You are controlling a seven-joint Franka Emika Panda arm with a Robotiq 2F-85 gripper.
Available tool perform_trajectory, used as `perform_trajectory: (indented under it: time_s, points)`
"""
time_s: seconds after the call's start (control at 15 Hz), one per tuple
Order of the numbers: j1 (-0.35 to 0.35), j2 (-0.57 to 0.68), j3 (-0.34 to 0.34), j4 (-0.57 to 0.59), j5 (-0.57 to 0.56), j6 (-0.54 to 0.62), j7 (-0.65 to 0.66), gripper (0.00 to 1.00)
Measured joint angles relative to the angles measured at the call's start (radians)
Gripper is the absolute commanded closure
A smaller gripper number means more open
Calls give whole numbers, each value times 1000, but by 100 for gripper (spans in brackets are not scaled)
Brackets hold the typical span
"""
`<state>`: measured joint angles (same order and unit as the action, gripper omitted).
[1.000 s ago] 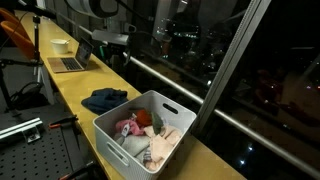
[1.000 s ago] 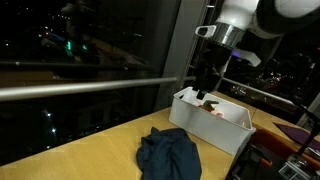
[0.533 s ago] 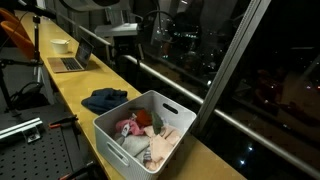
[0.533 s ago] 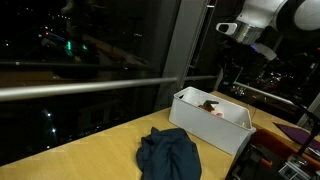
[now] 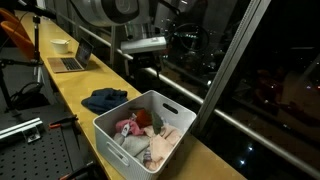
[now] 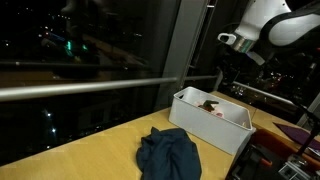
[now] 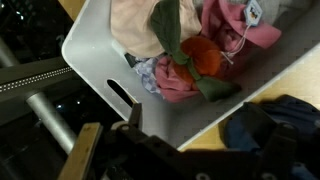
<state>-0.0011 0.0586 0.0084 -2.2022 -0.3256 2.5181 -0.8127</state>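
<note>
- bin: plain white, no pattern;
- garment in the bin: pink, with a small white tag;
- bundle: bright orange;
- strip: olive green;
- folded cloth: pale peach;
- loose cloth: dark blue, unpatterned;
- table: yellow ochre;
- laptop: grey

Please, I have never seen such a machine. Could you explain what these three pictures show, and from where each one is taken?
It is one robot arm with a two-fingered tool at its end. Two pictures come from cameras standing outside the robot; the third looks down from its wrist. On the yellow table stand a white basket full of clothes, a dark blue cloth beside it and a laptop further back. The tool hangs open above the basket and holds nothing.
</note>
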Motion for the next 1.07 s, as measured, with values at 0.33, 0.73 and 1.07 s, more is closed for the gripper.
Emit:
perform_trajectory:
  time_s: [0.33, 0.73, 1.07]
  points:
    - [-50, 137, -3, 67, 138, 58, -243, 0]
    - [-95, 276, 3, 148, 174, 56, -389, 0]
    - [-118, 362, 4, 202, 174, 52, -436, 32]
